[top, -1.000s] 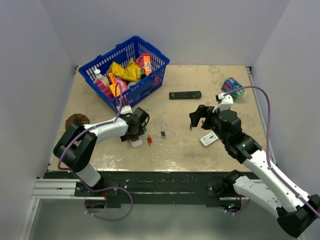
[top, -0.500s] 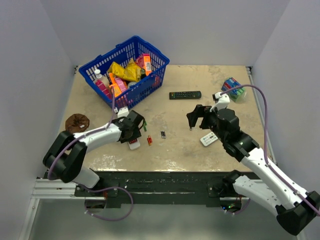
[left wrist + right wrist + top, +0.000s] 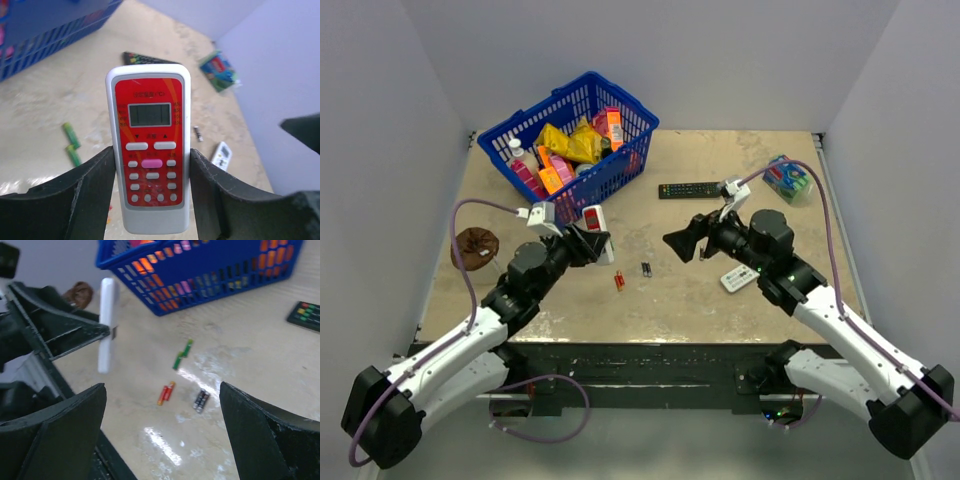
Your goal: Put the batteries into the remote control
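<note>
While slim cylindrical batteries (image 3: 166, 393) are lying in loose pairs on the mottled beige table (image 3: 670, 295), the left gripper (image 3: 590, 236) is clamping the glossy white, red-faced rectangular remote control (image 3: 148, 125) upright above it, and the right gripper (image 3: 680, 243) is hovering nearby with its matte black fingers spread wide and empty.

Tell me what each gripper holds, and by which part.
The left gripper clamps the red-faced white remote control by its long side edges, near the button end, off the table. The right gripper is open, empty.
</note>
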Robot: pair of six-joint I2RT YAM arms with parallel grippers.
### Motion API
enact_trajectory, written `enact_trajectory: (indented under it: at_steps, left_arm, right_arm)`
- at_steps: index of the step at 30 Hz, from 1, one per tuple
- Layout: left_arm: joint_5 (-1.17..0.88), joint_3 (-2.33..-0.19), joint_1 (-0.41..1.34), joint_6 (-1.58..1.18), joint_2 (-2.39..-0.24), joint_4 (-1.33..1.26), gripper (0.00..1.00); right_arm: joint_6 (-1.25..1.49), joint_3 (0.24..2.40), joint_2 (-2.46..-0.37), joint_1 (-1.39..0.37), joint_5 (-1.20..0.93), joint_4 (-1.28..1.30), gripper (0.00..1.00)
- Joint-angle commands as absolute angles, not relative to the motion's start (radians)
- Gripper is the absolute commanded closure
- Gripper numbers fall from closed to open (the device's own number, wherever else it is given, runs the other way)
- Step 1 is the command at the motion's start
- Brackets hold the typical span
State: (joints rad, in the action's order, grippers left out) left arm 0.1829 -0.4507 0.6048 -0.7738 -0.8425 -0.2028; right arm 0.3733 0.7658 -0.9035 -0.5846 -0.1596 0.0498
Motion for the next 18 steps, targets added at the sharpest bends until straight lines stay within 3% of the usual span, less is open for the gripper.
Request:
enact_trajectory:
  at_steps: [1, 8, 18]
  left_arm:
    - [-0.023, -0.426, 0.598, -0.675, -0.815, -0.564, 0.72]
    - [-0.238, -0.479, 0.597, -0.719, -0.891, -0.802, 0.71]
    - [-0.373, -0.560, 0.601, -0.798, -0.997, -0.976, 0.73]
  right_arm:
    - [0.386, 0.764, -0.948, -0.589, -0.499, -0.164, 0.02]
    - [0.472, 0.770, -1.038, -0.591, -0.710, -0.325, 0.02]
    - [0.592, 0.772, -1.097, -0.603, -0.798, -0.500, 0.02]
